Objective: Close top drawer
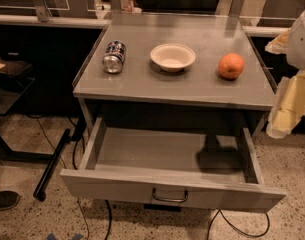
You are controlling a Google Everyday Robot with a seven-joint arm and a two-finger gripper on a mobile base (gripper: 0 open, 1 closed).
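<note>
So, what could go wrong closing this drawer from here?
The gripper sits at the right edge, well off the handle; pushing the drawer front off-centre might skew and jam it. A hard shove could jolt the top, and the can, lying on its side, or the orange may roll off.

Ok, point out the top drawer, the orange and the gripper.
top drawer [172, 183], camera view, upper middle of its grey front; it stands pulled out.
orange [231, 66], camera view, middle of its peel.
gripper [288, 108], camera view, on its pale body at the right edge of the view.
</note>
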